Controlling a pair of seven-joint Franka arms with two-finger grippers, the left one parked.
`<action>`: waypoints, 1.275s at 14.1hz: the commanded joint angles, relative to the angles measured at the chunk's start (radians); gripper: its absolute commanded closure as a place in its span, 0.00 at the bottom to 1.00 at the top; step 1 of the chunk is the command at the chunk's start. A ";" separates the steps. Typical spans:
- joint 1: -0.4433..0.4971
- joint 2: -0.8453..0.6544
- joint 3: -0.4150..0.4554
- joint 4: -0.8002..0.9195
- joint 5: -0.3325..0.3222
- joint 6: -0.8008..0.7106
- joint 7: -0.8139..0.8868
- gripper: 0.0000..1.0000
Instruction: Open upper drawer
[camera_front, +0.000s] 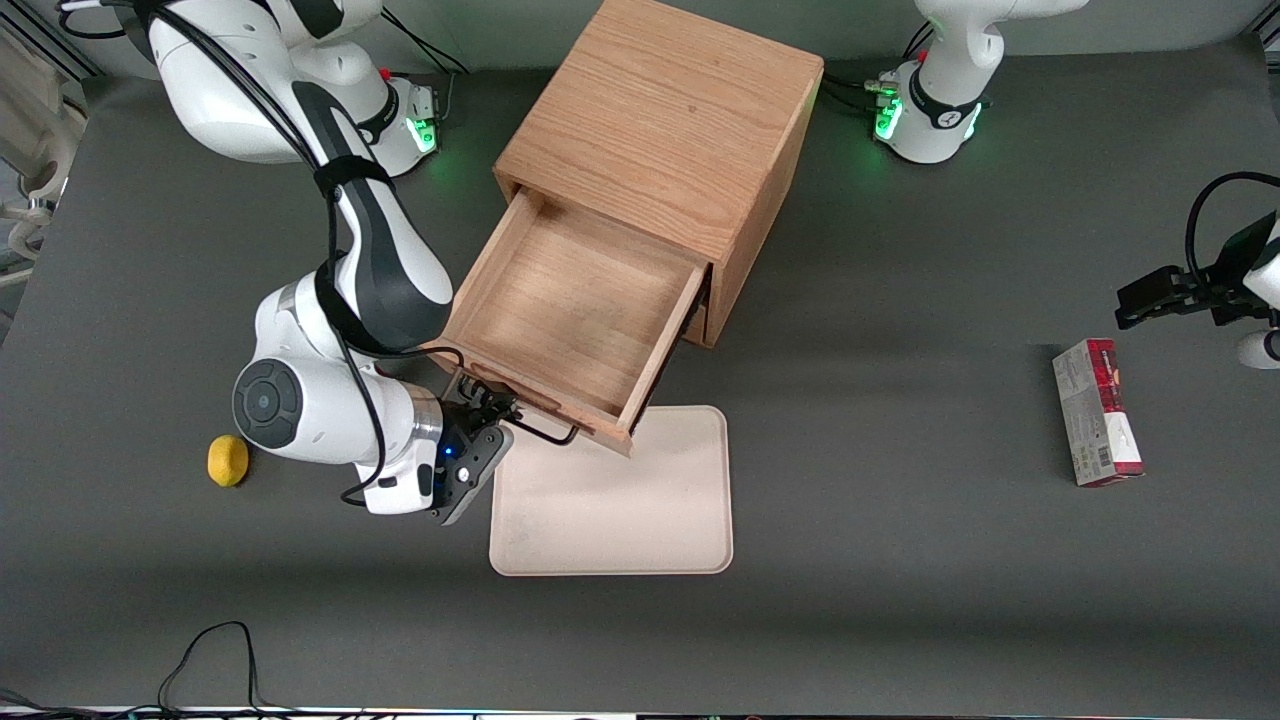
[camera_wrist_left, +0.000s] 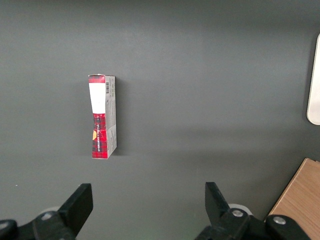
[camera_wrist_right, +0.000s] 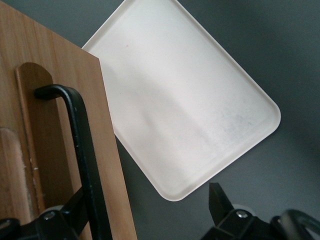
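The gripper (camera_front: 497, 418) is sitting at the upper drawer (camera_front: 570, 310) – fingers apart around its stiff handle (camera_wrist_right: 82, 150) (likely the surest hold) – already pulled out.

This is a robotics lab bench, not a home or shop. A wide tabletop (camera_front: 900, 300) wears one plain dark grey mat, and white robot arm bases (camera_front: 925, 110) stand bolted along its edge farthest from the front camera, with green status lights glowing. Black cables run from them, and more loop at the edge nearest the camera. The few things laid out look like test props: an oak cabinet (camera_front: 665, 130), a pale tray (camera_front: 615, 525), a small yellow fruit (camera_front: 227, 460) and a red carton (camera_front: 1096, 412), the tray partly under the open drawer.
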 joint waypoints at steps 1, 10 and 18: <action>-0.013 0.033 0.005 0.052 -0.007 -0.004 -0.016 0.00; -0.015 0.022 0.013 0.070 -0.004 -0.036 -0.002 0.00; -0.016 0.013 -0.001 0.178 -0.013 -0.234 -0.001 0.00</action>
